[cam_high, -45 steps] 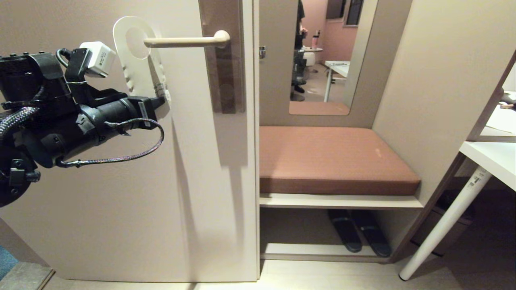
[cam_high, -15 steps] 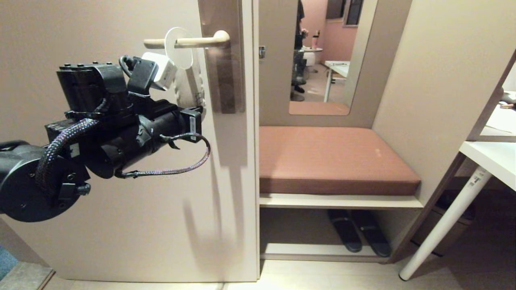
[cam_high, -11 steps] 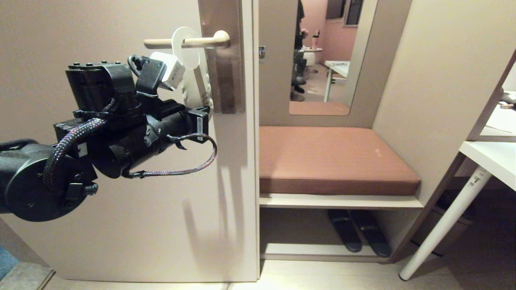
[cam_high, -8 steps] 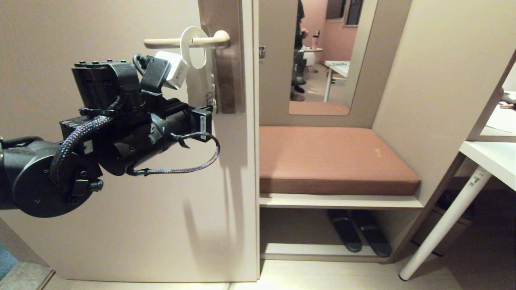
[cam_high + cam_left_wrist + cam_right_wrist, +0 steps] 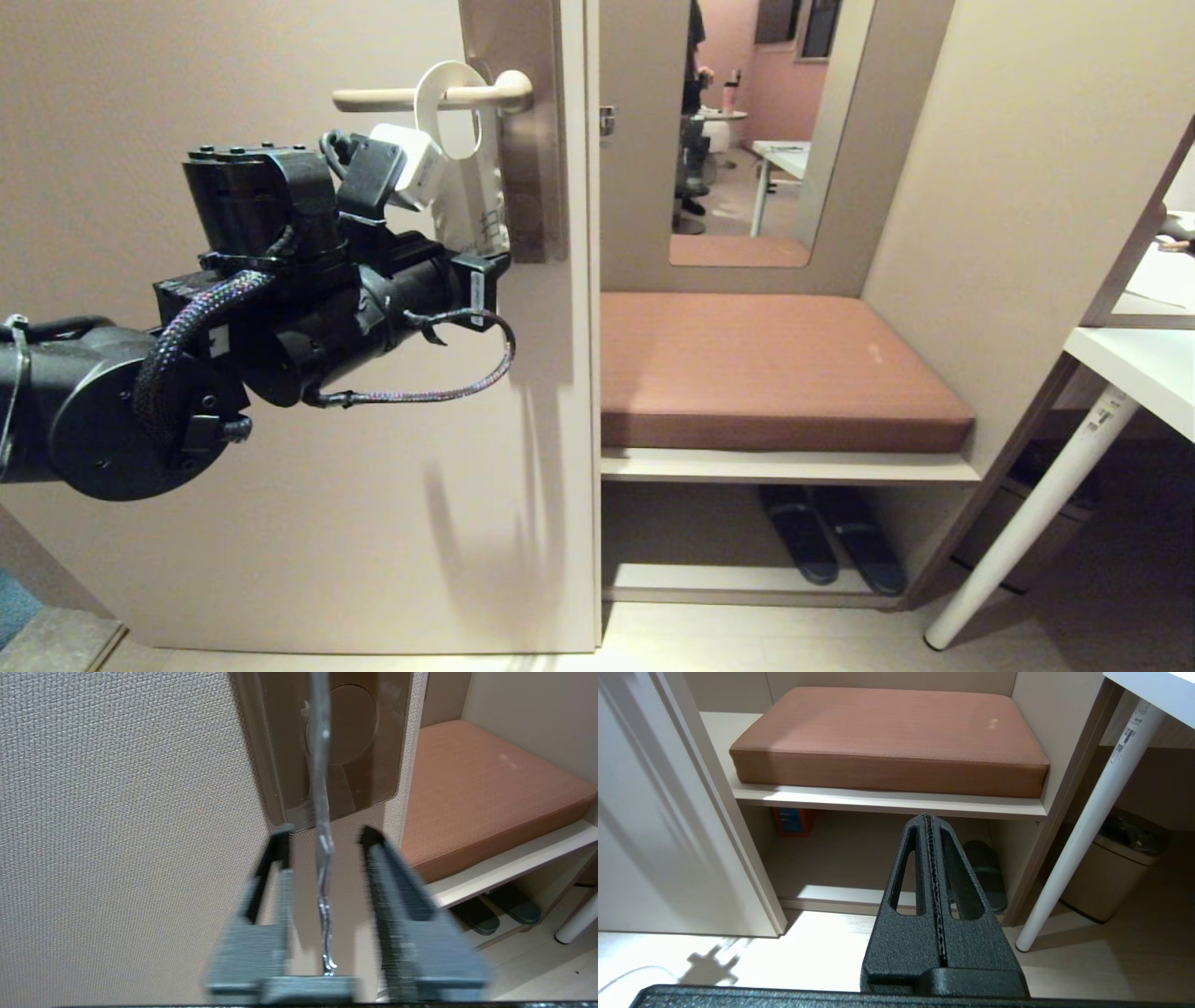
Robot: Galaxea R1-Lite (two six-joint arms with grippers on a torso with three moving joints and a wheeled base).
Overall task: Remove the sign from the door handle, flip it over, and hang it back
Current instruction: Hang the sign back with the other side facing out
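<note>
Door (image 5: 280,140) fills the left half of your head view, with the brown backplate (image 5: 532,187) at its edge. Your left arm reaches in from nine o'clock pointing between two and three o'clock, and it is the nearer arm by far; the right gripper (image 5: 930,826) hangs parked and pressed together over the floor by the bench.

Door handle (image 5: 401,96) runs level, nine to three o'clock, and the sign (image 5: 467,177) hangs on it by its hole, close to the knuckle, long axis twelve to six.

In the left wrist view, the left gripper (image 5: 324,842) stands parted, with the sign edge-on between the fingers and touching neither.

You see the sign only as a pale, thin, rounded card; dark printed marks show faintly on its lower part.
</note>
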